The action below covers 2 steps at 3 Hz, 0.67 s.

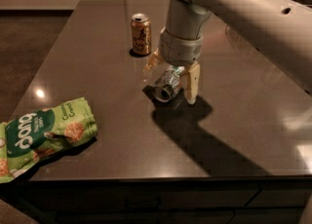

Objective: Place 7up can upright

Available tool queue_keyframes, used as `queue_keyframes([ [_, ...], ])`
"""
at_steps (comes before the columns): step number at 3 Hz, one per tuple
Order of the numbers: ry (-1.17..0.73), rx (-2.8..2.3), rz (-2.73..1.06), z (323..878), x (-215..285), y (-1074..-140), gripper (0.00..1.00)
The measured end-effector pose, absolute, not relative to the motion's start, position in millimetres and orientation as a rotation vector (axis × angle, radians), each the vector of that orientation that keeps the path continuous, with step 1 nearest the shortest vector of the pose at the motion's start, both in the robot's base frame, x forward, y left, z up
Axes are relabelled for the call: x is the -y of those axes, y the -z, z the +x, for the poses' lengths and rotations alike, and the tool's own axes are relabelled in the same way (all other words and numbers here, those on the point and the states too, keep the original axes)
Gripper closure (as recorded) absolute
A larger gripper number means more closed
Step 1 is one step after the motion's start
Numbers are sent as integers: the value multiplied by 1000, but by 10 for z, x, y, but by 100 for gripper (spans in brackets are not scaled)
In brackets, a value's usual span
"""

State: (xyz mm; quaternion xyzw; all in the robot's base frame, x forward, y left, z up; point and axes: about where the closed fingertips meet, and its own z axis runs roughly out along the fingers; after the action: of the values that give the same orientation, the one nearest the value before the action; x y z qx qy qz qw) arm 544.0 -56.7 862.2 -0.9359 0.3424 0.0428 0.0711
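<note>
The 7up can lies on its side on the dark table, near the middle, with its silver end facing the front left. My gripper hangs straight down over it from the big pale arm. The jaws are open and straddle the can, one finger behind it on the left and one finger at its right. The wrist hides the can's far end.
A gold-brown can stands upright behind and left of the gripper. A green snack bag lies at the table's front left corner. The table's front edge runs across the bottom.
</note>
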Motion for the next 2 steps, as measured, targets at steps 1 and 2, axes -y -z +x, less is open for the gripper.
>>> queue_keyframes([
  [1,-150,-1100,-2819,5395,516,-8562,42],
  [2,-168,-1184,-2793,5391,486,-8558,64],
])
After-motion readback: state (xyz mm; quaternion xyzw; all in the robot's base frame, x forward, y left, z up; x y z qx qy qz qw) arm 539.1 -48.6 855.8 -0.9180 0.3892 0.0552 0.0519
